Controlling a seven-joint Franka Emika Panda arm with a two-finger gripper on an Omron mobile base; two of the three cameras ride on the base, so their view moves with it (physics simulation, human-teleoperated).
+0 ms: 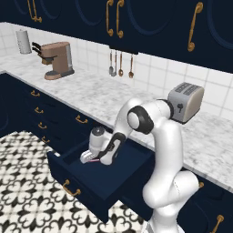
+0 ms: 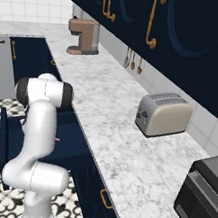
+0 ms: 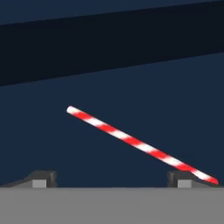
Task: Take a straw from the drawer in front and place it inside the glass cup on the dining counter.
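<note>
Kitchen, drawer (image 1: 98, 182) pulled open.
End effector (image 3: 111, 178) spread, empty; straw (image 3: 140, 145) lies diagonally, reaching past one fingertip (image 3: 180, 178).

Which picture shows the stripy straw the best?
The hand view: the straw lies whole on the drawer floor, stripes clear. The left base view shows a pink sliver under the gripper; the right base view a tiny fleck.
</note>
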